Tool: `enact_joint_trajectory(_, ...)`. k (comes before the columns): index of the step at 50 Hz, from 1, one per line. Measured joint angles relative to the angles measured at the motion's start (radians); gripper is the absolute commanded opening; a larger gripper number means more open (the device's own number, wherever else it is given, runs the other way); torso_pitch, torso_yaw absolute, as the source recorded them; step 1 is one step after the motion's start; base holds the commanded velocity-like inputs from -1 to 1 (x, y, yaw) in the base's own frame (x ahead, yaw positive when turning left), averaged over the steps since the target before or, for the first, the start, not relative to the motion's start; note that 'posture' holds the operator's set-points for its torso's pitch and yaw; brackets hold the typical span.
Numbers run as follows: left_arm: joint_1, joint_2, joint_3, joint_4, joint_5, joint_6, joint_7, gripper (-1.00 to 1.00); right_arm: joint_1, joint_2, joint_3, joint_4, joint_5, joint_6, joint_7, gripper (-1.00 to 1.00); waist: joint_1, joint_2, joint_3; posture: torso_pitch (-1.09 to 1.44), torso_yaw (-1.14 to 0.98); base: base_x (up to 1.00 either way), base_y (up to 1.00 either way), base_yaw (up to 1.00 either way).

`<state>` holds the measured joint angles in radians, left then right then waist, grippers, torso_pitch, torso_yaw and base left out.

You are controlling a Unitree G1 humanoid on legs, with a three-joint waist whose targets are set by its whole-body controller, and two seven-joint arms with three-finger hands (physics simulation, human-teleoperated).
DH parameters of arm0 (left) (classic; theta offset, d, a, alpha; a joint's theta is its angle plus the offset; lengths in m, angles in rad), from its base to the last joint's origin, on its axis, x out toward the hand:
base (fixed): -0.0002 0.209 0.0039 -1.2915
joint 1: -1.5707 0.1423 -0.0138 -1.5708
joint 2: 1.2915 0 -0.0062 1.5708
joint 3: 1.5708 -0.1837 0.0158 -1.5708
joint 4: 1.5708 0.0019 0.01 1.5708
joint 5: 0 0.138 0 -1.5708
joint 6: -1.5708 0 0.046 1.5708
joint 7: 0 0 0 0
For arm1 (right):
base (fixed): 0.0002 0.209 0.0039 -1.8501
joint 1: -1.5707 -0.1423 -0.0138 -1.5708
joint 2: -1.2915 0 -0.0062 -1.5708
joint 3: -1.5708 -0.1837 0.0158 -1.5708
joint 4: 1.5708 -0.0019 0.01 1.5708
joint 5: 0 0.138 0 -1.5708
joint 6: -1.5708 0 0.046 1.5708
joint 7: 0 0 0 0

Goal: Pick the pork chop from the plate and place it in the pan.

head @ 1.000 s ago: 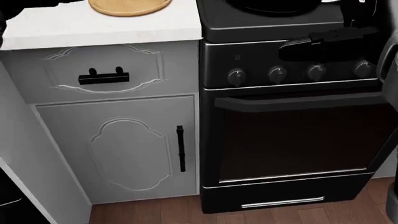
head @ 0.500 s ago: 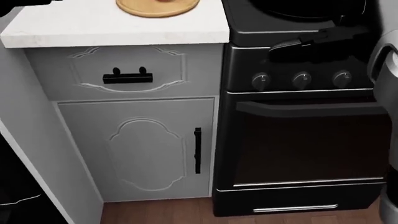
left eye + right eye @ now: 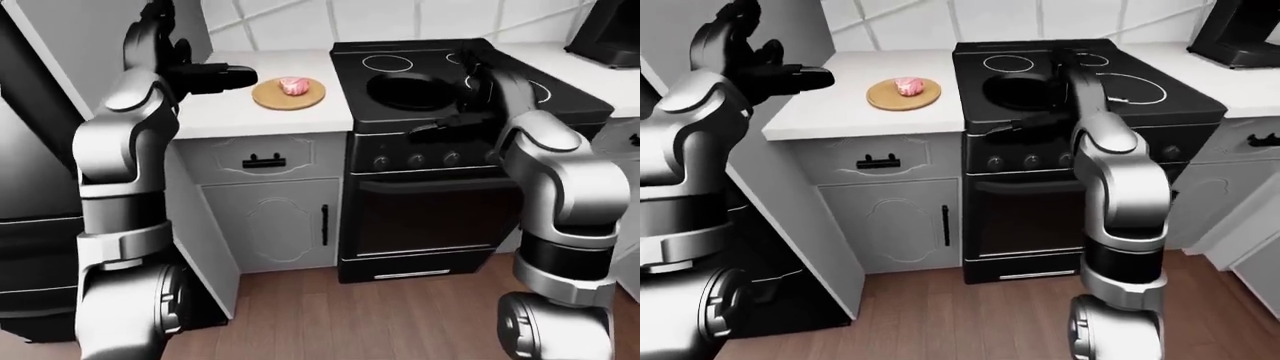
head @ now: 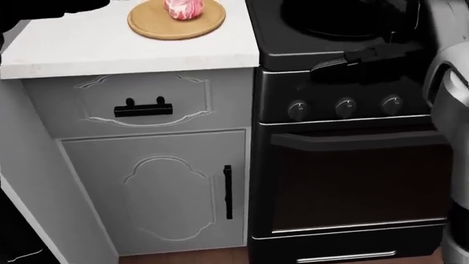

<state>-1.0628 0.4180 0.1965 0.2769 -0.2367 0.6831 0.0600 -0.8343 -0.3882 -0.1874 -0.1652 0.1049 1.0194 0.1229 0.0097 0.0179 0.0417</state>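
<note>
Pork chop (image 3: 293,85) on plate (image 3: 311,97), pan (image 3: 412,91) beside; both hands' fingers spread, empty

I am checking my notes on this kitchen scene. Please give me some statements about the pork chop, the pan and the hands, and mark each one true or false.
1. The pork chop lies on the plate. True.
2. The pan already holds the meat. False: it is empty.
3. The plate stands on the stove. False: it is on the white counter.
4. The left hand holds nothing. True.
5. The right hand grips the pork chop. False: it is over the stove, by the pan.
</note>
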Motion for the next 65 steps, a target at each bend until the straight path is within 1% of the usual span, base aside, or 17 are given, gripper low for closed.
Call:
enact_joint_trajectory(3, -0.003, -0.003, -0.002, -0.011, -0.003, -0.006, -0.003, 1.0, -0.009, -0.005, -0.011, -0.013, -0.006, -0.001, -0.005, 1.0, 0.002, -0.039, 0.002, 0.0, 0.0, 0.09, 0.0, 0.0)
enact_joint_trajectory(5, -0.005, -0.004, -0.003, -0.01, -0.003, -0.013, -0.003, 1.0, -0.009, -0.005, -0.012, -0.022, -0.009, -0.01, -0.007, 1.0, 0.002, -0.078, -0.008, 0.0, 0.0, 0.09, 0.0, 0.0)
enact_joint_trajectory(6, -0.003, -0.01, -0.004, -0.016, -0.003, -0.015, -0.003, 1.0, -0.006, -0.008, -0.015, -0.024, -0.009, -0.013, -0.007, 1.0, -0.004, -0.077, -0.011, 0.0, 0.0, 0.1, 0.0, 0.0)
enact_joint_trajectory(12, 0.009, -0.019, -0.021, -0.011, -0.014, 0.004, -0.012, 1.0, 0.008, -0.008, -0.021, -0.007, -0.021, 0.001, -0.012, 1.0, -0.011, -0.045, -0.003, 0.0, 0.0, 0.1, 0.0, 0.0)
enact_joint_trajectory(16, -0.004, -0.011, -0.013, -0.014, -0.009, -0.004, -0.01, 1.0, 0.0, -0.003, -0.012, -0.015, -0.02, 0.003, -0.01, 1.0, -0.009, 0.002, 0.005, 0.0, 0.0, 0.1, 0.0, 0.0)
enact_joint_trajectory(19, -0.003, -0.006, -0.007, -0.025, -0.009, -0.015, -0.007, 1.0, -0.014, -0.001, -0.008, -0.002, -0.021, -0.008, -0.006, 1.0, -0.014, 0.056, -0.008, 0.0, 0.0, 0.09, 0.0, 0.0)
enact_joint_trajectory(25, 0.005, 0.0, 0.001, 0.005, 0.003, -0.002, 0.002, 1.0, -0.012, 0.005, 0.011, -0.003, -0.013, 0.011, 0.008, 1.0, -0.002, 0.019, -0.006, 0.0, 0.0, 0.1, 0.0, 0.0)
enact_joint_trajectory(29, -0.005, -0.002, -0.006, -0.012, 0.002, -0.005, -0.004, 1.0, -0.026, -0.003, 0.001, -0.019, -0.018, 0.012, 0.011, 1.0, 0.0, -0.026, -0.005, 0.0, 0.0, 0.1, 0.0, 0.0)
enact_joint_trajectory(32, -0.008, -0.004, -0.005, -0.02, 0.004, -0.011, -0.007, 1.0, -0.031, -0.005, -0.003, -0.025, -0.022, 0.01, 0.011, 1.0, 0.005, -0.078, -0.012, 0.0, 0.0, 0.11, 0.0, 0.0)
enact_joint_trajectory(38, 0.004, -0.02, -0.024, -0.012, -0.007, 0.005, -0.019, 1.0, -0.007, -0.004, -0.013, 0.0, -0.035, 0.015, 0.002, 1.0, -0.013, -0.052, 0.002, 0.0, 0.0, 0.2, 0.0, 0.0)
enact_joint_trajectory(43, 0.003, -0.01, -0.011, -0.018, -0.003, -0.012, -0.016, 1.0, -0.005, 0.003, -0.008, -0.01, -0.04, -0.002, 0.004, 1.0, -0.015, 0.008, 0.009, 0.0, 0.0, 0.2, 0.0, 0.0)
enact_joint_trajectory(45, -0.004, -0.006, -0.008, -0.016, -0.003, -0.015, -0.016, 1.0, -0.011, 0.006, -0.005, -0.01, -0.04, -0.002, 0.004, 1.0, -0.019, 0.047, 0.004, 0.0, 0.0, 0.2, 0.0, 0.0)
enact_joint_trajectory(46, -0.005, -0.001, -0.005, -0.016, -0.004, -0.017, -0.015, 1.0, -0.017, 0.012, -0.001, -0.012, -0.04, 0.001, 0.003, 1.0, -0.015, 0.054, -0.001, 0.0, 0.0, 0.2, 0.0, 0.0)
enact_joint_trajectory(51, 0.021, 0.005, 0.009, 0.001, 0.002, -0.012, -0.006, 1.0, -0.005, 0.022, 0.022, 0.005, -0.029, 0.005, 0.018, 1.0, 0.0, 0.031, 0.0, 0.0, 0.0, 0.2, 0.0, 0.0)
enact_joint_trajectory(59, -0.003, 0.005, 0.0, -0.011, 0.0, -0.024, -0.011, 1.0, -0.025, 0.018, 0.012, -0.008, -0.041, -0.016, 0.011, 1.0, 0.011, -0.079, -0.012, 0.0, 0.0, 0.2, 0.0, 0.0)
enact_joint_trajectory(62, 0.003, -0.01, -0.019, -0.002, -0.005, -0.018, -0.018, 1.0, -0.013, 0.011, -0.004, 0.008, -0.045, -0.006, 0.01, 1.0, -0.006, -0.061, 0.005, 0.0, 0.0, 0.2, 0.0, 0.0)
enact_joint_trajectory(65, 0.006, -0.011, -0.02, -0.005, -0.01, -0.001, -0.02, 1.0, -0.012, 0.006, -0.008, 0.017, -0.052, 0.013, 0.008, 1.0, -0.011, -0.048, 0.001, 0.0, 0.0, 0.2, 0.0, 0.0)
